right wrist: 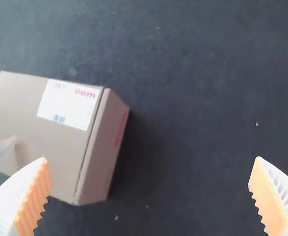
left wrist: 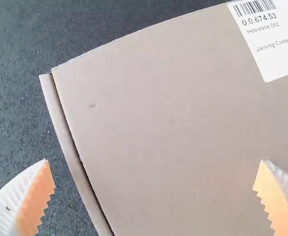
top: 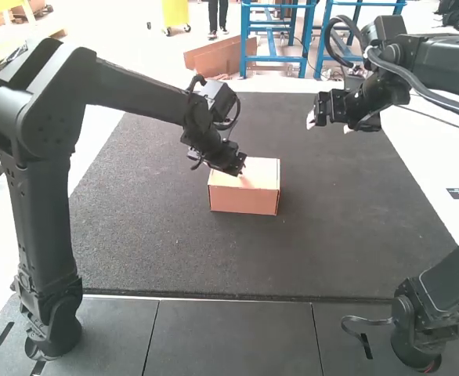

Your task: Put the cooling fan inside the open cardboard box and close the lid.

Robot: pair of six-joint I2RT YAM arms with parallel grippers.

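A small cardboard box [top: 245, 188] sits on the dark mat with its lid down flat. My left gripper [top: 228, 163] is right at the box's top left corner, open, its fingers [left wrist: 28, 201] spread wide over the lid [left wrist: 173, 128]. A white label [left wrist: 272, 34] is stuck on the lid. My right gripper [top: 321, 111] hangs high above the mat, to the right of and beyond the box, open with nothing between its fingers [right wrist: 23, 196]. From there the box [right wrist: 55, 137] lies below with the left gripper's finger [right wrist: 4, 147] at its edge. The cooling fan is hidden.
The dark mat [top: 331, 227] covers most of the table around the box. A lighter floor strip [top: 449, 180] runs along the mat's right side. Both arm bases [top: 45, 313] stand at the near edge.
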